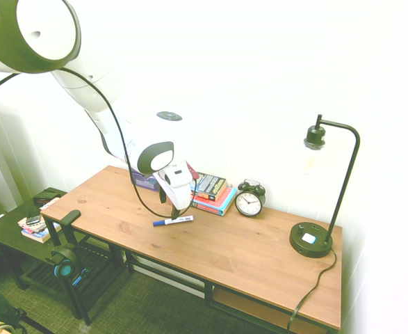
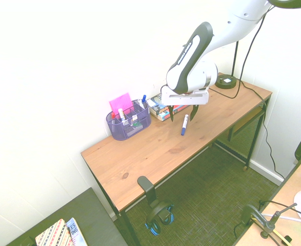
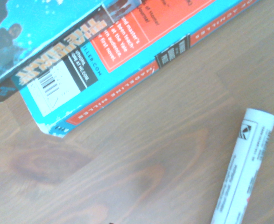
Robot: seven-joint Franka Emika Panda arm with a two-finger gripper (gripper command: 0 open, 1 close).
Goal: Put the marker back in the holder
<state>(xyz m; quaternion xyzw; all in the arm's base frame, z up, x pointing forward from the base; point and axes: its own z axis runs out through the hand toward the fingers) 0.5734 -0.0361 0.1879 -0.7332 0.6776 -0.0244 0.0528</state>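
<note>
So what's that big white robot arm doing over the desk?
It's about to pick up a marker. The marker lies flat on the wooden desk, just in front of a stack of books. The gripper hangs right above the marker with its fingers open, not holding anything yet. The purple mesh holder, where the marker belongs, stands further along the desk by the wall, with pens and a pink note pad in it.

A wooden desk (image 1: 210, 250) on dark metal legs carries everything. Flat on its top lies the marker (image 1: 173, 221), just in front of a stack of books (image 1: 214, 193). Beside the books stand a black alarm clock (image 1: 249, 200) and, further along, a black lamp (image 1: 313, 239). The purple mesh holder (image 2: 128, 123) sits at the back edge.
</note>
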